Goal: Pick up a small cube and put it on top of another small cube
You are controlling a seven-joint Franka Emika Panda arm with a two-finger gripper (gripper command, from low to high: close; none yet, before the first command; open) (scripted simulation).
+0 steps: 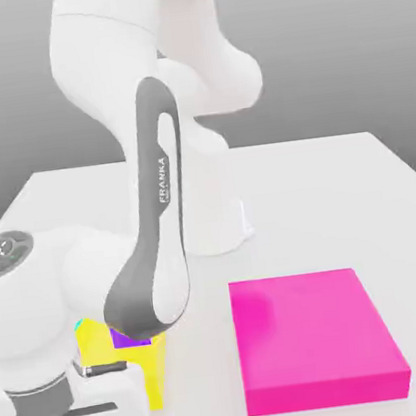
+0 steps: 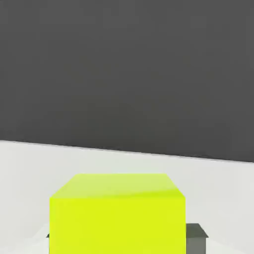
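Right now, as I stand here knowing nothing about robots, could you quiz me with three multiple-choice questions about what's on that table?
1. In the exterior view, where does the flat pink block lie?
A. On the exterior view's right of the arm
B. On top of the arm
C. Off the table

2. What colour is the small cube in the hand view?
A. Red
B. Lime yellow-green
C. Black

3. How is the pincer?
A. Wide open
B. Shut on the small cube
C. Shut on the pink block

Answers:
1 A: the pink block rests on the table, to the right of the arm.
2 B: the small cube is plainly lime.
3 B: the pincer is shut, and a grey finger sits against the cube's side.
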